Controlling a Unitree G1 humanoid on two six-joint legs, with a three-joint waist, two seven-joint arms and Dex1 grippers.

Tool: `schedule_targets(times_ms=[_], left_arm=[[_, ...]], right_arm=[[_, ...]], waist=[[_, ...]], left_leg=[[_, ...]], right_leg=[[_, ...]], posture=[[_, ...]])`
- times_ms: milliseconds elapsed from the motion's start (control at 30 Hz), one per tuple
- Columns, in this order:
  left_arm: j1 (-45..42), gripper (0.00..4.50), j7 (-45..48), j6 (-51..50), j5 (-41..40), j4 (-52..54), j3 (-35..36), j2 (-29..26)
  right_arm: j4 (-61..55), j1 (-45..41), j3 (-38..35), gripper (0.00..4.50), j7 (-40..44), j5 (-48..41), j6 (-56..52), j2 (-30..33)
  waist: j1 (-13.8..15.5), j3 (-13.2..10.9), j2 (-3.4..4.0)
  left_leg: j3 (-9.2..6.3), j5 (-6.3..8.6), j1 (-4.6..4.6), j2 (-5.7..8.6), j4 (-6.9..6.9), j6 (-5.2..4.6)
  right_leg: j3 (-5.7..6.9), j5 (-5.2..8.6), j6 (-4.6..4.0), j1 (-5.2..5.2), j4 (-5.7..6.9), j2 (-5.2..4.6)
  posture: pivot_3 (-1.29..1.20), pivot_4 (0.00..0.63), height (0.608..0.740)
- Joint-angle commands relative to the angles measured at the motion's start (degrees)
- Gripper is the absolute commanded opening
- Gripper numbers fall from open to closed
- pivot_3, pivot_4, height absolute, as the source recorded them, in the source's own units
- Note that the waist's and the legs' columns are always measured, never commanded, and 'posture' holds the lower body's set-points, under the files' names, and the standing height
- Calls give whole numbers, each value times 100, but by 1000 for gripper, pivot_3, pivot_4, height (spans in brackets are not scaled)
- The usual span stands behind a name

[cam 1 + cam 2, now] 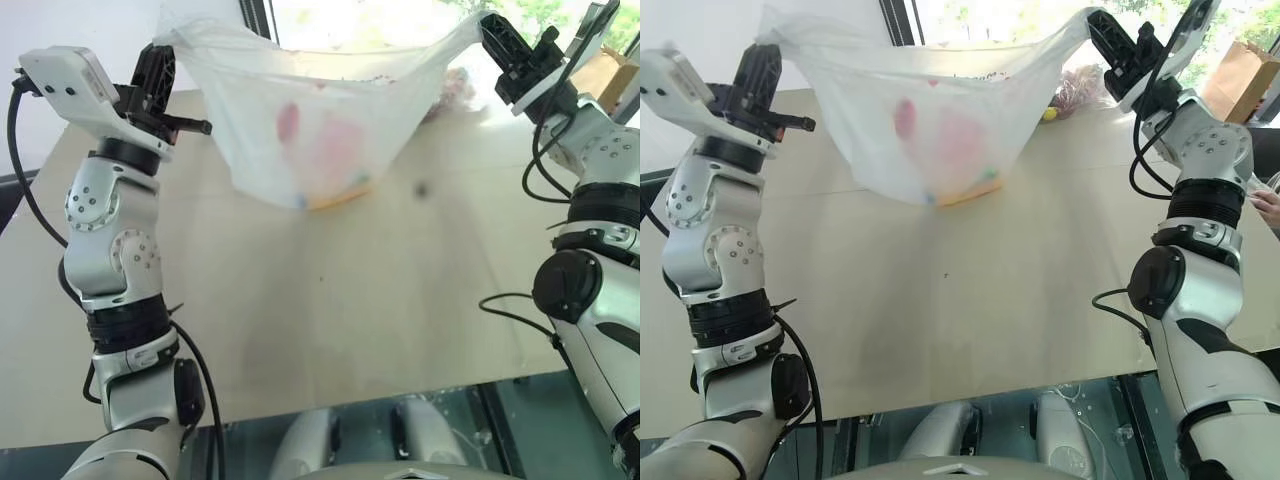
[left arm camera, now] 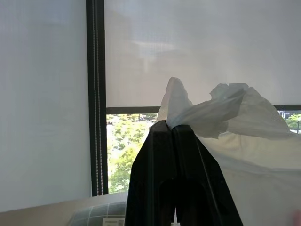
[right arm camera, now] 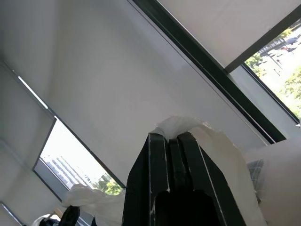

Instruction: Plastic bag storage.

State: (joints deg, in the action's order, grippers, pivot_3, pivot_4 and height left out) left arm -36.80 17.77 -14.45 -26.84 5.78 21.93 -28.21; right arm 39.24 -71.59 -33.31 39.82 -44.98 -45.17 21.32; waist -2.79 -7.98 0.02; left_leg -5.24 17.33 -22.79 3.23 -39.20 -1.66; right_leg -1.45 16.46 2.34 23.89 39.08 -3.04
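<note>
- While both jaws are clamping tight, left gripper (image 2: 170, 126) and right gripper (image 3: 170, 137) are each pinching a handle of the plastic bag (image 1: 300, 130).
- Bag is hanging stretched between them above the table (image 1: 330, 300), colourful items showing inside.

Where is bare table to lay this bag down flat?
The wide stretch of table between the two arms, from under the hanging plastic bag to the near edge, is bare. The far right corner is crowded: a clear bag of small items lies there, with a brown paper bag beyond it.
</note>
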Motion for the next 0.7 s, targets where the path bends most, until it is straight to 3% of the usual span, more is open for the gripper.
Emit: schedule_targets(times_ms=[33,100,233,333,400,433,533,600,700], left_arm=[[70,0,-32,178,146,44,116,-148],[195,0,-47,167,179,62,162,-166],[409,1786,-168,-515,-27,720,210,-412],[513,3249,-152,-1277,-937,1298,570,-549],[698,4309,-12,-1791,-1795,1527,1000,-706],[773,4471,11,-1980,-2118,1585,1167,-770],[1559,4471,180,-2476,-2882,1897,1575,-901],[2288,4471,347,-2575,-2925,2137,1649,-930],[3743,4471,613,-2194,-1896,2290,1181,-870]], right_arm=[[-475,45,135,18,255,-172,-11,128],[-576,267,370,900,456,-53,-17,178],[-1451,809,918,2814,978,-125,-344,385],[-2046,1158,1116,4363,1218,-324,-681,592],[-2371,1411,1221,4500,1535,-514,-1004,812],[-2485,1503,1260,4500,1661,-596,-1116,897],[-2640,1702,1055,4500,1814,-967,-1318,1061],[-2559,1750,712,4500,1821,-1321,-1417,1097],[-2288,2137,368,4500,1661,-1290,-1070,1093]], waist=[[6,0,0],[14,1,-1],[28,1,-1],[29,0,-1],[31,0,-1],[29,0,-1],[13,1,-1],[4,1,3],[46,5,0]], left_leg=[[-1,0,0,0,0,0],[-1,0,0,0,-1,0],[-2,0,0,1,-4,0],[-5,0,-4,0,-6,0],[-6,0,-4,0,-5,0],[-6,0,-4,-1,-5,0],[-5,0,3,-5,-4,0],[2,0,16,-5,-2,-1],[2,1,19,-6,0,-1]], right_leg=[[1,0,0,0,0,0],[1,0,0,-1,0,-1],[2,0,0,-2,0,-1],[1,0,0,0,0,-2],[1,0,0,-1,-1,-2],[2,0,0,-1,-1,-2],[1,0,0,-4,-1,1],[-12,0,0,-10,2,2],[-13,0,0,-11,3,4]], posture=[[0,150,740],[0,150,740],[0,150,740],[0,150,740],[0,150,740],[0,150,740],[0,150,740],[0,150,740],[0,150,740]])
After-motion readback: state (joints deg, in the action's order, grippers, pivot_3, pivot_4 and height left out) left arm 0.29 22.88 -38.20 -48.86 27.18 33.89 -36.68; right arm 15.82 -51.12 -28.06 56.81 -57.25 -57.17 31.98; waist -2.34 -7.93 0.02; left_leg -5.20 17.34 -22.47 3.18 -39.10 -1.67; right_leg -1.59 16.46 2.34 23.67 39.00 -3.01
